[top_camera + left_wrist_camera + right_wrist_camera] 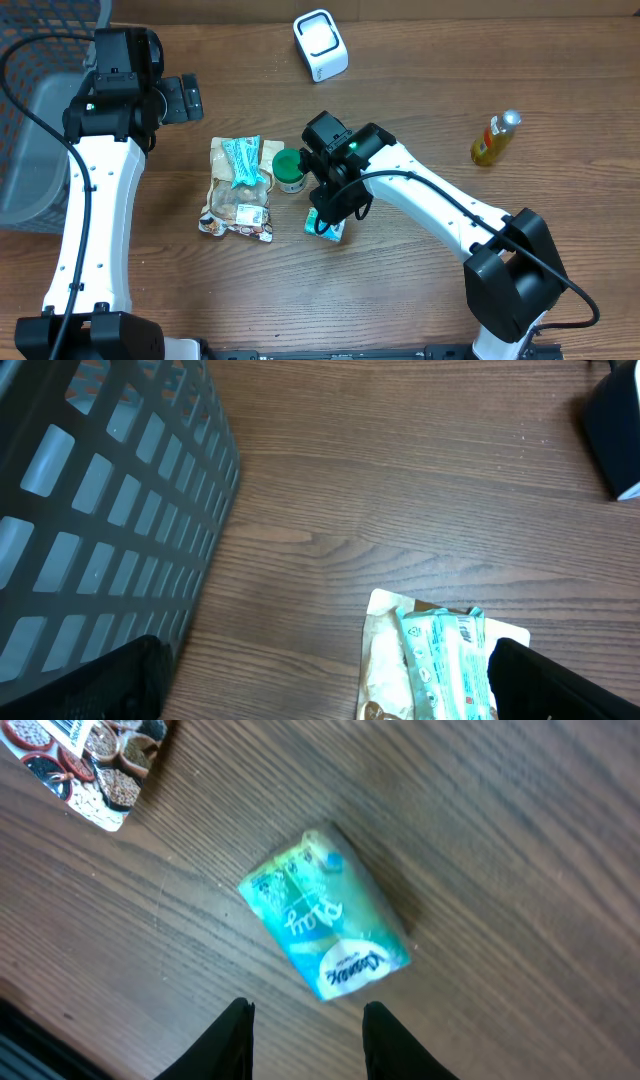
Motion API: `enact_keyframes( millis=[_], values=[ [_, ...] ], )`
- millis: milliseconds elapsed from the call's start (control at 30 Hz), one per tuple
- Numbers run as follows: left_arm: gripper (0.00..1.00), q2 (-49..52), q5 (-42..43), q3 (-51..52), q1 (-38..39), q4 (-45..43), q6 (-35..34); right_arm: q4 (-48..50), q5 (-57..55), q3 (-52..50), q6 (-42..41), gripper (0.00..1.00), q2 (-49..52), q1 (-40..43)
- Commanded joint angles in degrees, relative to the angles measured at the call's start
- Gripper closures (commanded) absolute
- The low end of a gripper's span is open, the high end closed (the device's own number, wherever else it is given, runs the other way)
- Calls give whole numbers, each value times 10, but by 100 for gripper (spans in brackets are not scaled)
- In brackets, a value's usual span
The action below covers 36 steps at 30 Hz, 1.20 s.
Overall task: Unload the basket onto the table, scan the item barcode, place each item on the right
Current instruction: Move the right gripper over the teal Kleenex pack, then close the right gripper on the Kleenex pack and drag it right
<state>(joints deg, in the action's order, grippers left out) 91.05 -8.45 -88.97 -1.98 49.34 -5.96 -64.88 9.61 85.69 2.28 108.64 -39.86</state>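
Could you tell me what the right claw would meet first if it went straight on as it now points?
Most likely the teal tissue pack: in the wrist view it lies on the table straight ahead of the right claw, which stands open and empty. How far off is unclear.

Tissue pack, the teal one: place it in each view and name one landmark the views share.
Overhead: tissue pack just below centre, partly hidden.
Left wrist: not in it.
Right wrist: tissue pack at centre, lying tilted.
Shared landmark: snack pouch, left of the pack overhead, at the bottom edge in left wrist, in the top left corner in right wrist.
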Motion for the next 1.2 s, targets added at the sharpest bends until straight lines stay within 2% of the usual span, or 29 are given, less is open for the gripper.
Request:
enact_keyframes(
  millis=[0,67,167,333,567,633,767,867,1033,1167],
  values=[
    [1,0,-5,-4,1,-1,4,13,-6,-16,50,67,-12,-2],
    [0,0,-5,-4,1,-1,4,31,-6,-34,73,65,-12,-2],
    [0,0,-5,-4,1,-1,4,61,-6,-65,115,56,-12,-2],
    [1,0,-5,-4,1,-1,4,120,-6,-105,159,55,-12,-2],
    [0,0,-5,-4,1,-1,4,200,-6,-153,160,55,-12,-2],
    [0,0,-5,-4,1,-1,4,210,-6,-162,160,57,-12,-2],
    [1,0,-5,-4,1,-1,4,222,-7,-171,154,75,-12,-1],
    [0,0,-5,-4,1,-1,4,225,-33,-171,101,76,-13,0],
    [0,0,-5,-4,1,-1,4,230,-139,-170,-47,77,-13,3],
    [0,0,-5,-4,1,-1,4,229,-173,-170,-141,72,-13,8]
  ],
)
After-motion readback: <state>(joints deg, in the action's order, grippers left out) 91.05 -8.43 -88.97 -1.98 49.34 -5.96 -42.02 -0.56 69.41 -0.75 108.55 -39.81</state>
